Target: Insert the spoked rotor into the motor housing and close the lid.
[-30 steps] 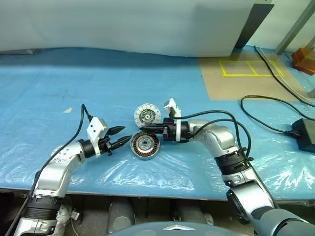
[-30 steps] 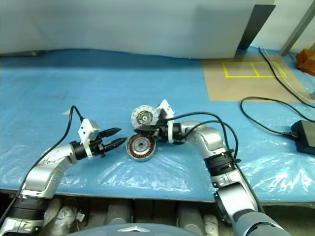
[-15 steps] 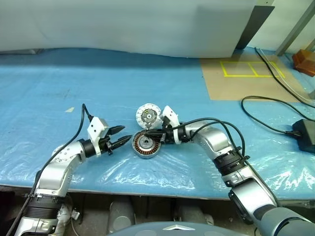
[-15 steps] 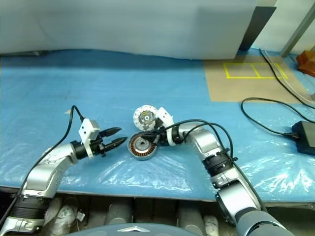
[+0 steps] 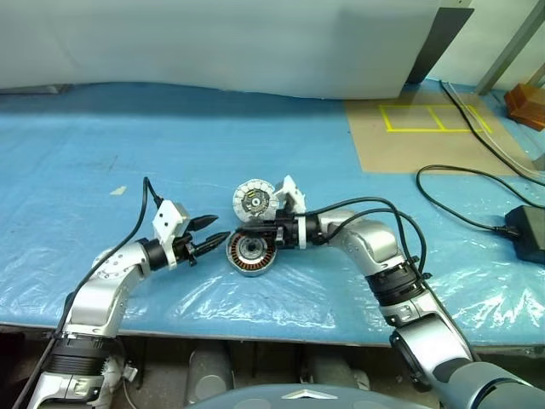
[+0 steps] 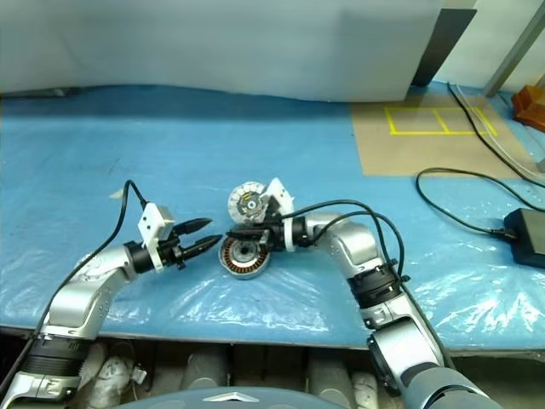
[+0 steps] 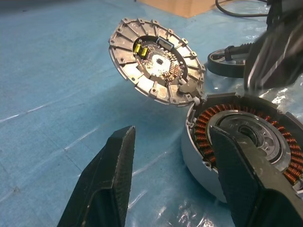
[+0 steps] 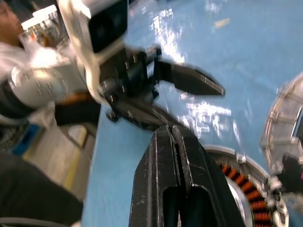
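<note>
Fingers of the right gripper (image 5: 245,228) press together with nothing between them, tips over the far rim of the motor housing (image 5: 250,253); whether they touch it cannot be told. That arm reaches in from three o'clock, pointing toward nine. The left gripper (image 5: 214,232) stands half open and empty at the housing's nine o'clock, just beside its shell. The housing lies flat, windings up. The lid (image 5: 254,198) leans tilted at its twelve o'clock, holed face showing.
</note>
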### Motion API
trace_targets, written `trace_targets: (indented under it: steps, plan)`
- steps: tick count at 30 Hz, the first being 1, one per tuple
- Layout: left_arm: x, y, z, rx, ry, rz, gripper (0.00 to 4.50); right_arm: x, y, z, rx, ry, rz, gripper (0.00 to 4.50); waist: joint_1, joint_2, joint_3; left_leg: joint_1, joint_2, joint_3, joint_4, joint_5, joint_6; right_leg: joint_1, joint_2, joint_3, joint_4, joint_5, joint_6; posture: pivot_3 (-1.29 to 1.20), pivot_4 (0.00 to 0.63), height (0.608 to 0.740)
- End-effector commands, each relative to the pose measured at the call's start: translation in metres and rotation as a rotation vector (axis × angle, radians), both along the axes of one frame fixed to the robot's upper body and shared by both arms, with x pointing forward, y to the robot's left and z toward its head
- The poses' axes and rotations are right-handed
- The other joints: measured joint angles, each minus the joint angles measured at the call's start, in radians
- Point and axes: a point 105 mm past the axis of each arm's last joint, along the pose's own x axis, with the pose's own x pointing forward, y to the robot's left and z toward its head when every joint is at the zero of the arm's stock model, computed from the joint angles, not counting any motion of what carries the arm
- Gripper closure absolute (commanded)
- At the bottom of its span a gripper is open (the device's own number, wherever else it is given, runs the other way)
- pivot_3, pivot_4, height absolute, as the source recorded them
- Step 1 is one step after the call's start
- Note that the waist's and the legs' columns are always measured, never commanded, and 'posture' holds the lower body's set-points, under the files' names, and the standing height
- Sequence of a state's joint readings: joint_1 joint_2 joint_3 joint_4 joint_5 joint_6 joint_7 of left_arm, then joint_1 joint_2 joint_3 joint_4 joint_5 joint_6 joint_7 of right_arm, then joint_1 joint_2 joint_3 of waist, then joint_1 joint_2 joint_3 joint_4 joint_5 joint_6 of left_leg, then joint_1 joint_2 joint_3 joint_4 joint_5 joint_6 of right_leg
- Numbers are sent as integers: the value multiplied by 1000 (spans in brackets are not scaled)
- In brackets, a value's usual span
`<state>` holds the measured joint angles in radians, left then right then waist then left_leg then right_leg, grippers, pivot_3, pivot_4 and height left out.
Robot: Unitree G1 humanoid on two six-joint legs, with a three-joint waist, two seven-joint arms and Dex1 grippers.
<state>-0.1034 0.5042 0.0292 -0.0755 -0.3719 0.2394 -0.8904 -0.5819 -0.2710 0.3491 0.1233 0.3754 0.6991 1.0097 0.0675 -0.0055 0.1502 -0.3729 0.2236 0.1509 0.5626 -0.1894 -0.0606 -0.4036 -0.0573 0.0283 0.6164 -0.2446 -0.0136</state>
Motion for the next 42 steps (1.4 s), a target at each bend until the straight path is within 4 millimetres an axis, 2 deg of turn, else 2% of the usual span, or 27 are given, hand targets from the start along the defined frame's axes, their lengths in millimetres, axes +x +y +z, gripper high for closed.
trace_targets:
  steps: [1,3,4,7,12,15,19,21,22,23,24,26,28,29,32,33,37,38,42]
  plan:
    - [-1,-1,6,1,-32,-7,1880,11,-20,-59,-391,-146,7,4461,-1,0,0,0,0,0,0,0,0,0,0,0,0,0,0,0,150,740]
    - [-1,-1,7,0,-34,-5,1880,12,-34,-79,-526,-195,36,4461,-5,2,-2,4,0,1,0,0,0,2,0,0,1,0,0,0,150,740]
    - [0,-1,7,-2,-35,-3,1880,12,-32,-75,-486,-172,28,4461,-4,1,-5,6,0,1,0,0,0,5,0,0,1,0,0,0,150,740]
    - [0,-1,7,-3,-37,0,1880,13,-18,-44,-278,-97,-13,4461,3,0,-5,13,0,1,-1,0,0,11,-1,1,0,-4,-4,0,150,740]
    - [0,-3,5,-5,-34,-4,1880,9,-13,12,43,-37,-14,4461,2,0,-4,9,-1,1,1,0,1,9,-2,1,-1,-4,-4,0,150,740]
    - [1,-4,5,-4,-33,-13,1880,4,-13,35,169,-15,5,4461,-1,0,-4,1,0,1,2,0,1,1,0,1,1,-1,-1,0,150,740]
    - [1,-6,5,-4,-33,-22,1880,-1,-9,49,240,3,22,4461,-2,0,-4,-1,1,0,-1,0,0,-2,2,1,2,-1,-1,0,150,740]
    - [1,-6,5,-2,-32,-27,1880,-4,-6,44,213,29,39,4461,-1,0,-4,-1,1,0,-1,-1,-1,-2,2,0,0,-2,-1,0,150,740]
    - [1,-6,5,-1,-32,-28,1880,-6,-5,30,138,38,46,4461,0,0,-4,-1,1,0,-1,-1,-1,-2,2,0,0,-2,-1,0,150,740]
    - [0,-6,5,-1,-31,-30,1880,-6,-6,13,39,37,43,4461,0,0,-4,-2,1,0,-1,-1,-1,-2,2,0,0,-2,-1,0,150,740]
    - [0,-6,5,-1,-31,-30,1880,-2,-10,-15,-122,6,23,4461,1,0,-4,-1,1,0,-1,-1,-1,-2,1,0,0,-2,-1,0,150,740]
    - [0,-6,6,0,-31,-31,1880,1,-26,-55,-357,-92,31,4461,0,0,-4,0,1,0,0,-1,-2,0,1,-1,0,-2,-1,0,150,740]
    - [0,-7,6,0,-31,-31,1880,-1,-34,-71,-438,-107,67,4461,0,2,-5,3,0,1,0,-1,-2,1,0,0,1,-2,-1,0,150,740]
    - [1,-6,6,1,-32,-30,1880,0,-33,-69,-423,-97,57,4461,0,1,-5,6,0,1,0,-1,-2,4,-1,0,1,-2,-1,0,150,740]
    - [2,-5,7,-1,-35,-23,1880,6,-28,-54,-357,-115,34,4461,1,1,-6,11,0,1,0,-1,-1,9,-1,1,0,-6,-4,0,150,740]
    - [2,-4,6,2,-34,-22,1880,7,-25,-43,-295,-111,26,4461,1,1,-6,10,0,1,0,-1,-1,9,-1,2,0,-5,-4,0,150,740]
    - [1,-5,5,2,-32,-23,1880,3,-12,20,74,-8,28,4461,2,1,-4,6,0,1,1,-1,-1,5,-1,1,0,-5,-4,0,150,740]
    - [1,-5,5,1,-32,-23,1880,2,-12,30,124,8,36,4461,1,1,-4,3,0,1,1,-1,0,2,-1,2,1,-5,-4,0,150,740]
    - [2,-6,5,0,-34,-27,1880,-5,-10,51,229,45,67,4461,0,1,-4,0,0,0,0,0,0,-1,0,0,2,-2,0,0,150,740]
